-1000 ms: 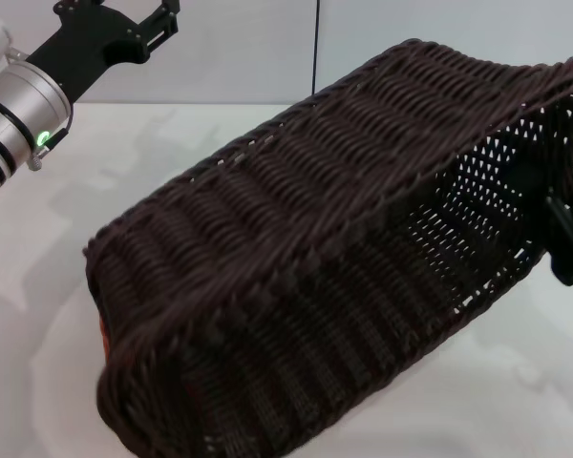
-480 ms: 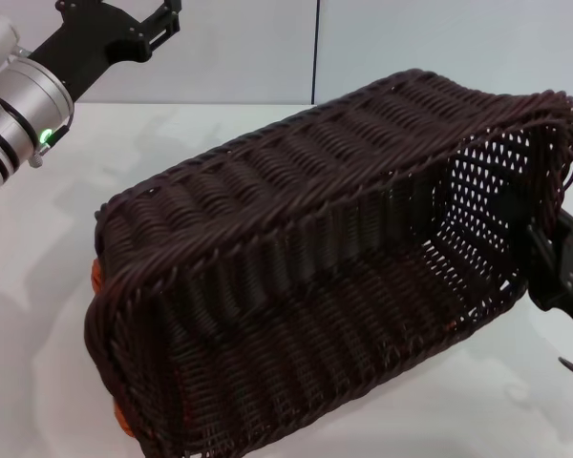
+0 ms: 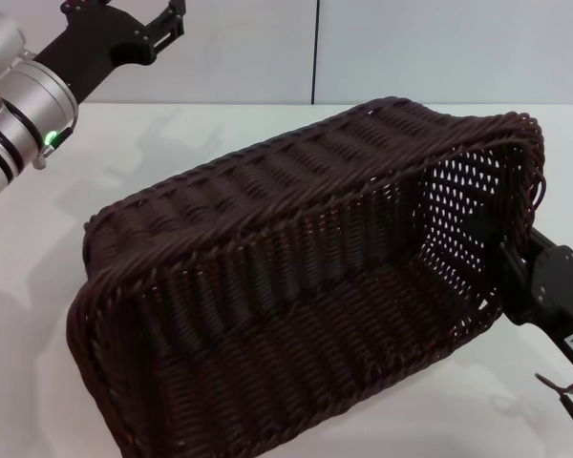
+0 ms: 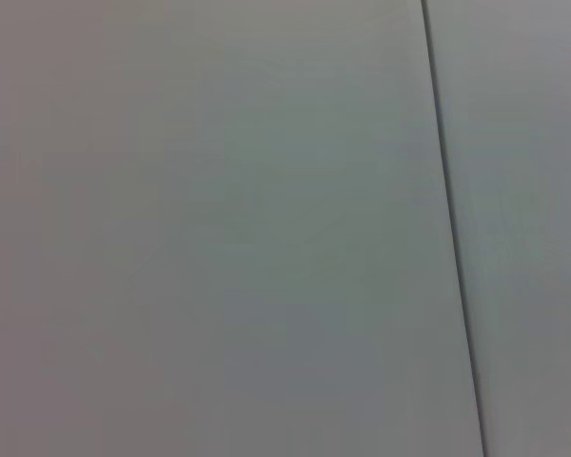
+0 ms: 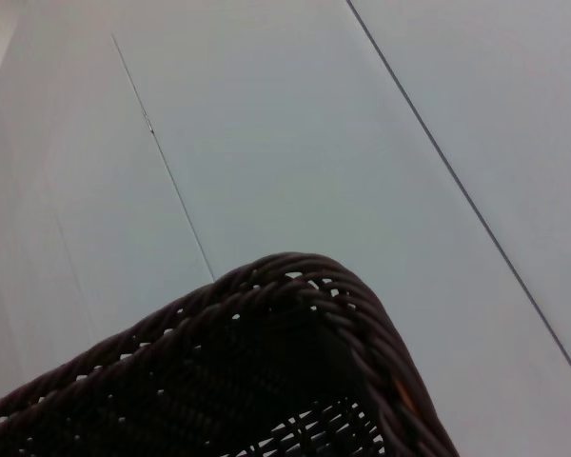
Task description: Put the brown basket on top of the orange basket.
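The brown basket [image 3: 296,286] fills most of the head view. It is tilted, with its open mouth facing up and toward me. My right gripper [image 3: 506,253] is shut on the basket's right end wall, one finger inside and one outside, and holds it up. The basket's rim corner also shows in the right wrist view [image 5: 295,286]. The orange basket is hidden beneath the brown one in the head view. My left gripper [image 3: 167,24] is raised at the far left, away from the baskets.
The white table [image 3: 105,162] lies all around the basket, with a pale wall [image 3: 439,48] behind it. The left wrist view shows only the wall [image 4: 219,228].
The brown basket has come down and levelled out, its mouth turning more upward. The orange slivers seen at its left end half a second ago are now covered. The left arm is still.
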`<state>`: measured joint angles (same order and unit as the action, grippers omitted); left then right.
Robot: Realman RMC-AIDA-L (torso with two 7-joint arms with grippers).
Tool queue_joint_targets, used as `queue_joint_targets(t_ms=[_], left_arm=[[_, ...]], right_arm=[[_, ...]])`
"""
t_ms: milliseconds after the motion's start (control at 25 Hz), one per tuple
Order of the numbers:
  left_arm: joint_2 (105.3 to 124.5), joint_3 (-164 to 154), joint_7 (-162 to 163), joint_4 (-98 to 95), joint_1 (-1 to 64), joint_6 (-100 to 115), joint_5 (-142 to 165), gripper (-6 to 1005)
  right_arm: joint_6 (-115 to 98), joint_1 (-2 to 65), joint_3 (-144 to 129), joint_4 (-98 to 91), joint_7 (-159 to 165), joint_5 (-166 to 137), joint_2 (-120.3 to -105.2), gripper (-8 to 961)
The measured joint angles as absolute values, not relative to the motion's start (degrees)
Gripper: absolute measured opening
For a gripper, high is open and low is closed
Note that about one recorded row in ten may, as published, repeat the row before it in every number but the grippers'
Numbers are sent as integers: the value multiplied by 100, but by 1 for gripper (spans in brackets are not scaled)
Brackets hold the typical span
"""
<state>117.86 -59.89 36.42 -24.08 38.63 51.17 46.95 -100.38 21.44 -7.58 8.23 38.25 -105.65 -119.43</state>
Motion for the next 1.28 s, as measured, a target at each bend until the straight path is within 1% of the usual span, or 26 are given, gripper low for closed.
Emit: queue_joint_targets(t_ms=[160, 600, 800, 1040, 1280], left_arm=[[11786, -5996, 3663, -2418, 3844, 5124, 4680, 798], [11786, -6011, 3636, -2425, 3865, 5129, 4719, 798], [11786, -6007, 3629, -2419, 3867, 5133, 4719, 798], [11786, -5977, 3628, -2405, 3836, 5174, 4679, 798], [11821, -5882, 3643, -2421, 3688, 5398, 4526, 798]], right_arm=[[-10009, 2131, -777, 828, 3848, -10599, -11940, 140], [-9773, 2122, -711, 899, 4036, -10573, -11927, 210], [-9750, 2161, -705, 887, 4074, -10574, -11918, 430], [-9851, 2162, -595, 691, 4037, -10571, -11917, 609], [-10199, 2264, -1, 157, 4008, -10563, -11907, 609]])
